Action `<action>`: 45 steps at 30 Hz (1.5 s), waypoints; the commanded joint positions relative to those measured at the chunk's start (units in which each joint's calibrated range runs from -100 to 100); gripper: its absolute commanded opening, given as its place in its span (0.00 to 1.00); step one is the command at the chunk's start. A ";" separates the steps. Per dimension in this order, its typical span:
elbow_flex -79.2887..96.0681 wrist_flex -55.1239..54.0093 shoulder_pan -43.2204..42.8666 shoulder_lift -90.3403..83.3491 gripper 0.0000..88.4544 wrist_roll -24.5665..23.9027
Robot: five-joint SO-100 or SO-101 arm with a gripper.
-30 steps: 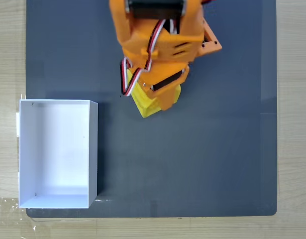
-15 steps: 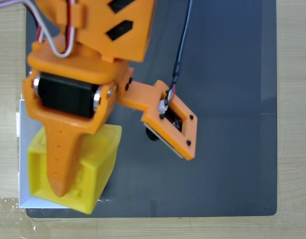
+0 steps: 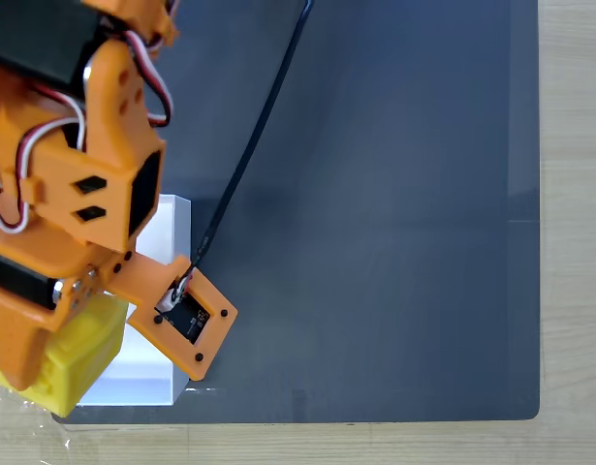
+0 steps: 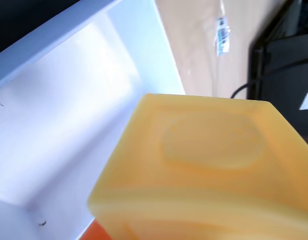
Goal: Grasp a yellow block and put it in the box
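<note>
Above the box's near-left corner, the gripper point(image 3: 26, 373) carries the yellow block point(image 3: 79, 354).

Close up in the wrist view, the yellow block point(image 4: 209, 170) hangs over the box point(image 4: 68, 125), jaws pinching it, its studded face blurred. Beyond it lie white floor and walls. I'd judge it sits too near the box's point(image 3: 172, 218) edge; better to shift it toward the box's middle before letting go.
</note>
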 commanded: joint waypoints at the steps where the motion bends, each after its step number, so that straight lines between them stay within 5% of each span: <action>1: -4.59 -1.11 0.71 1.76 0.24 1.06; 12: -3.68 1.24 0.79 8.28 0.26 6.83; 20: -3.68 6.22 0.71 7.77 0.46 7.20; 34: -3.50 6.65 -1.15 -0.36 0.47 6.68; 37: -2.69 7.18 -2.07 -5.87 0.38 5.84; 43: 1.29 16.25 -4.35 -22.56 0.04 -0.93; 45: 5.00 20.35 -5.78 -29.26 0.01 -1.56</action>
